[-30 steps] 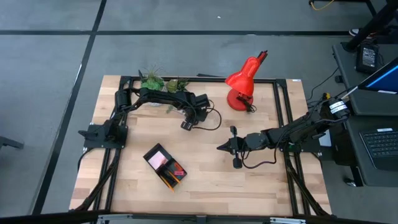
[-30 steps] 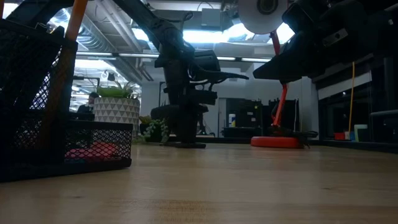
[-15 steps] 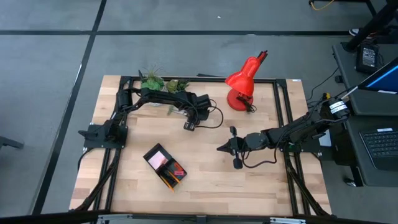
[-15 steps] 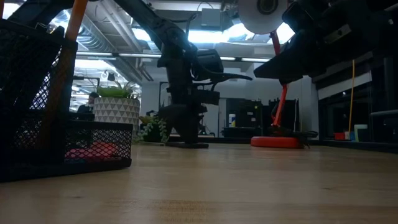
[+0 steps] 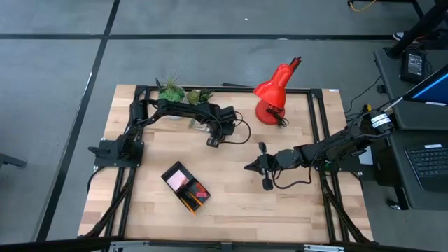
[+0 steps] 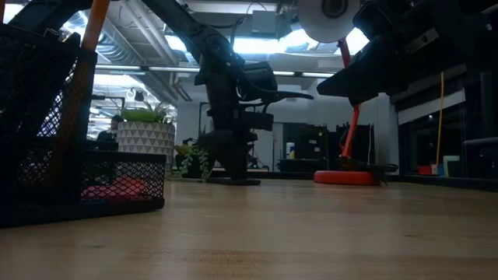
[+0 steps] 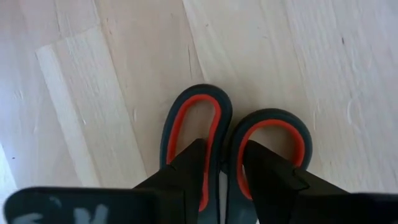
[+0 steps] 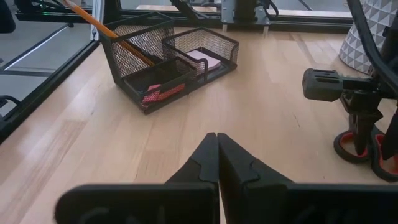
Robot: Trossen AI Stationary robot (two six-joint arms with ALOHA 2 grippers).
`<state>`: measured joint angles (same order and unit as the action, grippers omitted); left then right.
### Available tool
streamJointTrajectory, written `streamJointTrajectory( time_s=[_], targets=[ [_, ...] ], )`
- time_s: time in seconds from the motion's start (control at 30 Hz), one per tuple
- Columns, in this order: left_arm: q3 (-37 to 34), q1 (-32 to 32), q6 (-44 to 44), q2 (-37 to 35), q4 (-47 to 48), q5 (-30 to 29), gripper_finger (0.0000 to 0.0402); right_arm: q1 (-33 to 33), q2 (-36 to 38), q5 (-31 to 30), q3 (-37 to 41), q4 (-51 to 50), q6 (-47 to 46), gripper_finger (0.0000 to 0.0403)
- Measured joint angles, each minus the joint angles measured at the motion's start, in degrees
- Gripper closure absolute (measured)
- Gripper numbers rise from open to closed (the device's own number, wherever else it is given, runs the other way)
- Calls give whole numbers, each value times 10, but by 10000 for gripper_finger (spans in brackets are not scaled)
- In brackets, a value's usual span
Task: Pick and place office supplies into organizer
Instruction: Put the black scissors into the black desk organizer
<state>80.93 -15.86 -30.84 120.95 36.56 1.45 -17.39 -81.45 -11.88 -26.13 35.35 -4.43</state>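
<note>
Since the earlier frame the left claw [image 7: 221, 171] has been narrowed around the red-and-grey looped plastic scissors [image 7: 233, 146] on the desk [image 7: 93, 93], pinching them for lifting; the right claw [image 8: 217, 163] is pressed together, waiting.

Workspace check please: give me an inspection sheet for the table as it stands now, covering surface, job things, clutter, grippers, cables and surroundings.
Surface: light wooden table, inside a black frame.
Job things: scissors with red-lined handles lie flat on the wood; black mesh organizer holds an orange pencil, a pink pad and red bits.
Clutter: red desk lamp and potted plants along the far edge.
Grippers: left gripper closed on the scissors, one fingertip in each handle loop; right gripper shut, empty, near table centre.
Cables: a black cable loops beside each gripper on the table.
Surroundings: grey floor; laptop on a bench to the right.
</note>
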Motion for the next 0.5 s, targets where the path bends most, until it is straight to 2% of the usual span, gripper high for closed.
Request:
streamJointTrajectory(
  time_s=[0.23,0.5],
  targets=[
    [0,0,1,-1,4,0,330,0,0,0,0,0,0,402],
    [0,0,1,-4,6,0,331,0,0,0,0,-1,1,402]
  ],
)
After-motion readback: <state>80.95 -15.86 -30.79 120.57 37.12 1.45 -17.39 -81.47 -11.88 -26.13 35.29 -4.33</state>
